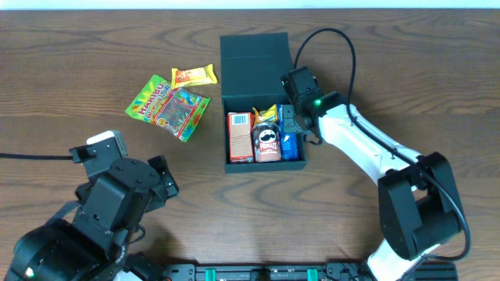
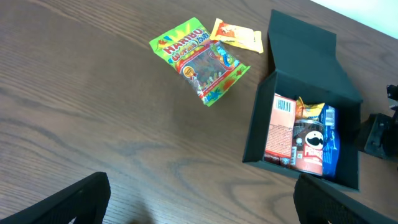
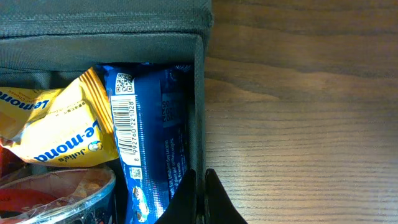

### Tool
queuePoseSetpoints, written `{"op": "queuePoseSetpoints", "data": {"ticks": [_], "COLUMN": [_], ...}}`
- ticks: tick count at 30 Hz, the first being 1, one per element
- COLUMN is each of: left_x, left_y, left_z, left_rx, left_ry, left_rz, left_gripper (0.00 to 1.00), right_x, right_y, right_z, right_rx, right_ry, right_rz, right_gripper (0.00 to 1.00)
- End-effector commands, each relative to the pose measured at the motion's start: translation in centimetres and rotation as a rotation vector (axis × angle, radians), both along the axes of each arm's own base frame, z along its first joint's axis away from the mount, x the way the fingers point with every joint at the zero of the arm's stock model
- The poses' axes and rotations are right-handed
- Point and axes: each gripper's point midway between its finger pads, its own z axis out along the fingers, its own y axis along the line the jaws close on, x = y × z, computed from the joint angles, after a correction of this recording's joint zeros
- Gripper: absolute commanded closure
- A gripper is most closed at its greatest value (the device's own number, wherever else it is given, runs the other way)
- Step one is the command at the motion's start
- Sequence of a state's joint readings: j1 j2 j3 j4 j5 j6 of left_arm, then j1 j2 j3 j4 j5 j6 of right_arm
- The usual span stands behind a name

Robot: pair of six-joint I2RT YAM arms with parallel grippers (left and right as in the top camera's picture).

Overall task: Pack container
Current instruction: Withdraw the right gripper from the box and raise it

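The container point(image 1: 225, 133) is a dark square box in the middle of the table, its lid point(image 1: 255, 58) laid open behind it. Inside stand a red carton point(image 1: 240, 136), a Pringles can point(image 1: 266, 142), a blue packet point(image 3: 155, 137) and a yellow lemon packet point(image 3: 56, 124). My right gripper point(image 3: 200, 173) is shut on the container's right wall point(image 3: 199, 93), one finger inside beside the blue packet and one outside. My left gripper point(image 2: 202, 199) hangs wide open and holds nothing, over bare wood at the front left.
A green Haribo bag point(image 1: 168, 105) and a small yellow-orange packet point(image 1: 193, 76) lie on the table left of the container. The right arm point(image 1: 367, 144) reaches in from the front right. The table's far edge runs just behind the lid.
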State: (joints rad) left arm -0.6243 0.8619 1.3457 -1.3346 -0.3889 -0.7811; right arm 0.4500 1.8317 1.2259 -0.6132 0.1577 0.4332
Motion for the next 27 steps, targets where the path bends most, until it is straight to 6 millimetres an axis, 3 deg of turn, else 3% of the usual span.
{"op": "queuePoseSetpoints", "data": {"ticks": [1,6,7,9,13,18,24,27], "left_x": [0.1,0.1,0.1,0.1,0.1,0.1,0.1,0.1], "left_y": [0.2,0.2,0.2,0.2,0.2,0.2,0.2,0.2], "left_z": [0.7,0.7,0.7,0.7,0.7,0.7,0.7,0.7], "left_rx": [0.001,0.001,0.001,0.001,0.001,0.001,0.001,0.001], "left_ry": [-0.02,-0.02,-0.02,-0.02,-0.02,-0.02,-0.02,-0.02], "left_rz": [0.004,0.004,0.005,0.004,0.004,0.004,0.004,0.004], "left_gripper": [0.05,0.05,0.05,0.05,0.05,0.05,0.05,0.05], "right_x": [-0.6,-0.8,-0.9,-1.0,-1.3,-1.6,-2.5,-2.2], "right_y": [0.6,0.4,0.2,0.0,-0.1,-0.3,-0.6,-0.4], "right_z": [-0.5,-0.4,-0.5,-0.4,0.6,3.3,7.4,9.7], "right_rx": [0.025,-0.014,-0.028,-0.047,-0.047,-0.036,-0.021,-0.018], "right_ry": [0.011,0.005,0.007,0.009,0.0,-0.041,-0.059,-0.065], "right_rz": [-0.063,-0.051,-0.046,-0.027,-0.014,0.01,0.02,0.019], "right_gripper": [0.99,0.98,0.96,0.76,0.67,0.41,0.37,0.25]}}
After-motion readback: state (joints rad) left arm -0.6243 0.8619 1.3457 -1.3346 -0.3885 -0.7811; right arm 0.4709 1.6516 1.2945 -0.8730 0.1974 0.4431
